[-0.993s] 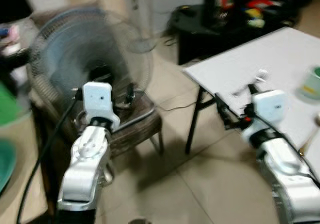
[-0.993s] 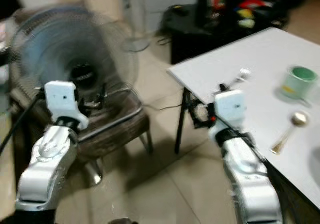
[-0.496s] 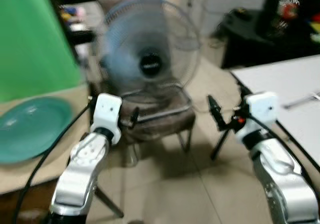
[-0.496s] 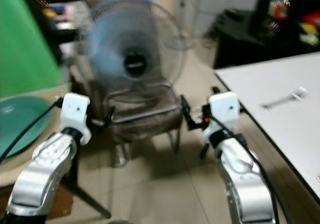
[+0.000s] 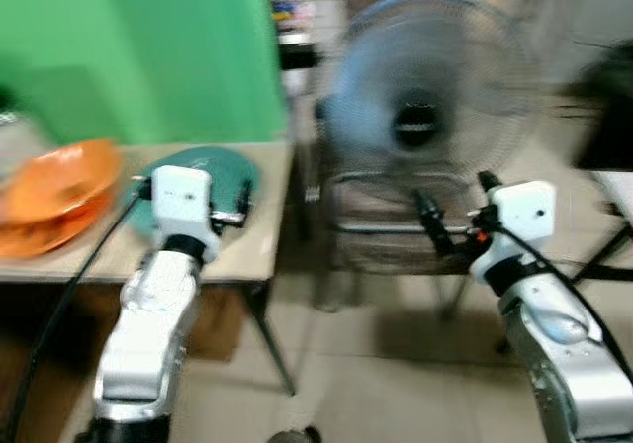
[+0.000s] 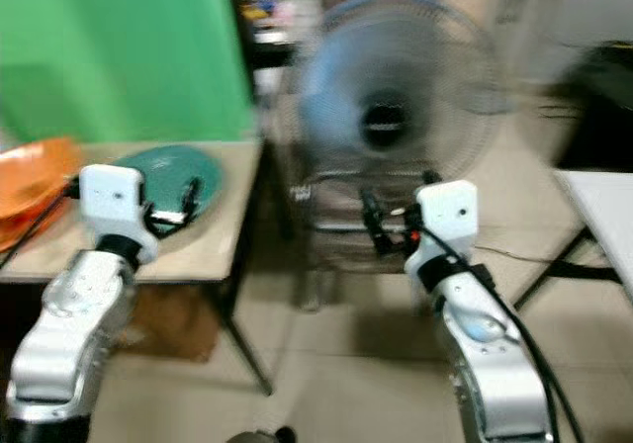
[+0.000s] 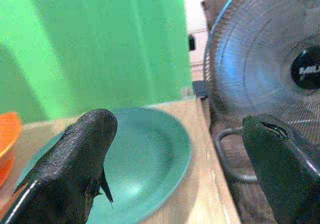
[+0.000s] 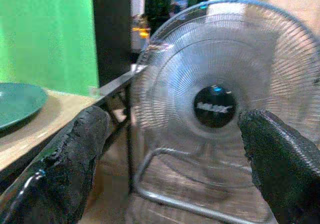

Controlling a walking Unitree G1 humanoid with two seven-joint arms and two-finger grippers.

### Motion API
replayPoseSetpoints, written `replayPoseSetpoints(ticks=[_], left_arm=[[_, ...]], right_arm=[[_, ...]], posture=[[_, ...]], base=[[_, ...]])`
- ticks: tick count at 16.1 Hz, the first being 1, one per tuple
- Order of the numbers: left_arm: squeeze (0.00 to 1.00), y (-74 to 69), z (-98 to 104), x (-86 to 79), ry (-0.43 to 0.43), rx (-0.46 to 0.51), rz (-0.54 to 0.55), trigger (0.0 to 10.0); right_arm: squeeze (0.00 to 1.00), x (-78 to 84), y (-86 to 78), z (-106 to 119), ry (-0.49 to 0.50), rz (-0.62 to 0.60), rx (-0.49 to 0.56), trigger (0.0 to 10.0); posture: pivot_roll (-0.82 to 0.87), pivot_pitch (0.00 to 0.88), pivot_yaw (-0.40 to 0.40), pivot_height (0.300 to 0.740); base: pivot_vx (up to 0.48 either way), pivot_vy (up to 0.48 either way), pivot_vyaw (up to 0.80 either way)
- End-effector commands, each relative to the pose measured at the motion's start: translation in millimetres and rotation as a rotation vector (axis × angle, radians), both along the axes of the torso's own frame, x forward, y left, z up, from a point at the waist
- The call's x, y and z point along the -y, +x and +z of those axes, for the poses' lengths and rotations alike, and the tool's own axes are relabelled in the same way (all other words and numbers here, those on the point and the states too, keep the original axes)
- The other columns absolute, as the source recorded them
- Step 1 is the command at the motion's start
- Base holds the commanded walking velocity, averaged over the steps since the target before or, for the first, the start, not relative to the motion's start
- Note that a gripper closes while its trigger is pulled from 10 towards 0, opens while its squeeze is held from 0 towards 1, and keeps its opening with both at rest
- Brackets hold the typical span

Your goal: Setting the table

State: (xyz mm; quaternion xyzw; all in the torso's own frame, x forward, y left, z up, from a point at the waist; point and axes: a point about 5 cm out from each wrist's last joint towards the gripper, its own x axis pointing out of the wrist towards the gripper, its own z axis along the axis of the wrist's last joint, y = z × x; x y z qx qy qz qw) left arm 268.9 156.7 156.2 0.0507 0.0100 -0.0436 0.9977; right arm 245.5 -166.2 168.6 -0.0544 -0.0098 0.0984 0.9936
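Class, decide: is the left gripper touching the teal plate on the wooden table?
Apart. In the left wrist view, the open left gripper hovers short of the teal plate.

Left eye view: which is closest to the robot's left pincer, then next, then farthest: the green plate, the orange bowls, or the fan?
1. Green plate, right at the left pincer, on the wooden table.
2. Orange bowls, farther left on that table.
3. Fan, off to the right, past the table's edge.
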Motion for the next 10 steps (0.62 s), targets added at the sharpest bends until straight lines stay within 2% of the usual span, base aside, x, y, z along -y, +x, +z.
replayPoseSetpoints(ticks=[1,3,7,9,10], left_arm=[[0.18,0.3,3,-4.2,0.023,0.012,0.022,10.0],[0.14,-3.4,3,-5.1,0.024,0.021,0.018,10.0],[0.15,-5.0,5,-7.7,0.022,0.031,0.006,10.0],[0.16,-4.2,6,-9.6,0.018,0.029,-0.005,10.0],[0.16,-3.5,6,-9.6,0.018,0.026,-0.013,10.0]], right_arm=[[1.00,-2.4,1.1,2,0.017,0.013,-0.001,10.0],[1.00,-3.0,4.2,-2,0.055,0.028,-0.030,10.0],[1.00,-10.1,5.9,-3,0.071,0.070,-0.051,10.0],[0.98,-14.6,3.0,-5,0.105,0.073,-0.064,10.0],[0.00,-12.5,1.4,-7,0.119,0.052,-0.070,10.0]], posture=[[0.04,0.000,0.067,0.740],[0.07,0.000,0.047,0.740],[0.08,0.000,0.044,0.740],[0.07,0.000,0.062,0.740],[0.07,0.000,0.066,0.740]], base=[[0.000,0.000,0.80],[0.000,0.000,0.80],[0.000,0.000,0.80],[0.300,0.000,0.00],[0.337,0.000,0.00]])
